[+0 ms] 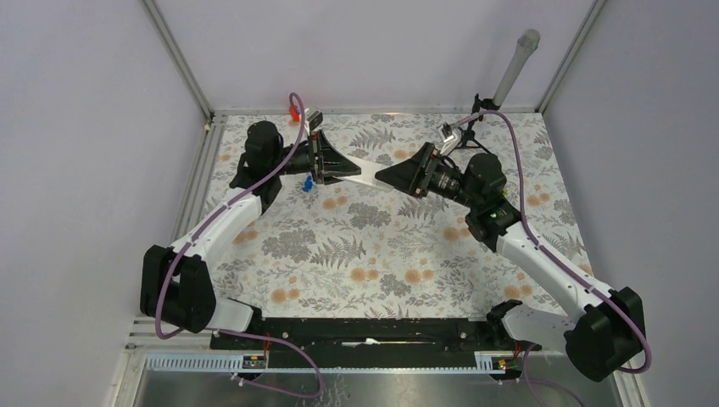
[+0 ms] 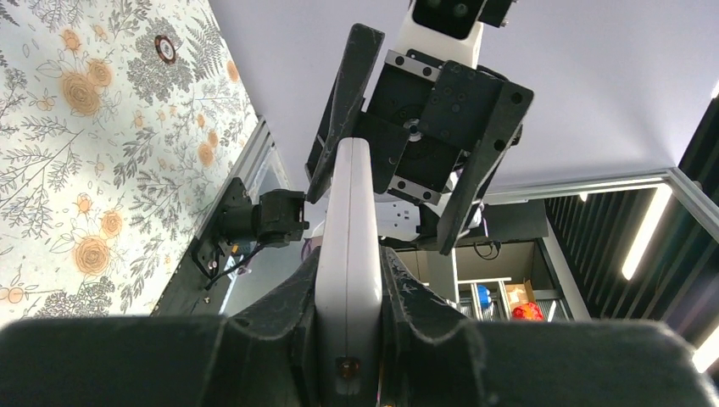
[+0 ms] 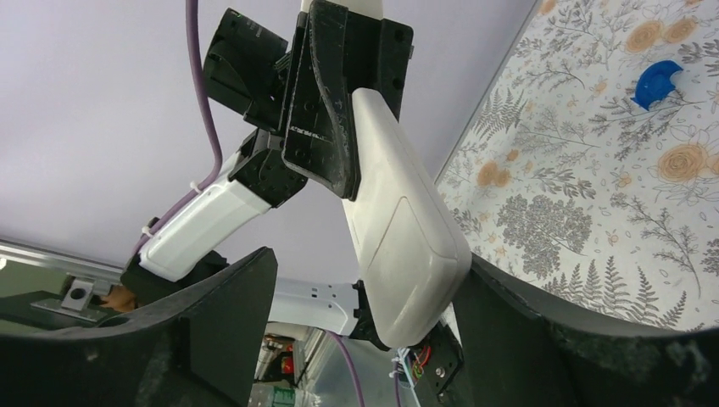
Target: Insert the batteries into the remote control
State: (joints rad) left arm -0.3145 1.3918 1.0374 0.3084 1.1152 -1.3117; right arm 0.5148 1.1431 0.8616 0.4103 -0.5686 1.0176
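Soft, even light, faint shadows. On the left gripper [image 2: 349, 280], fingers [image 2: 254, 356] blur nearest the lens (edges stretch too).

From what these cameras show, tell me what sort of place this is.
Probably a robotics lab test cell: a fern-and-flower printed tabletop boxed in by plain lilac wall panels on aluminium frame posts, with two black-and-white robot arms bolted at its near edge and storage shelves beyond.

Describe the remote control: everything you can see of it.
The remote control is slim, smooth white plastic with rounded edges and a faint seam; no buttons show. It hangs above the table, one end clamped in the left gripper, the other between the open fingers of the right gripper.
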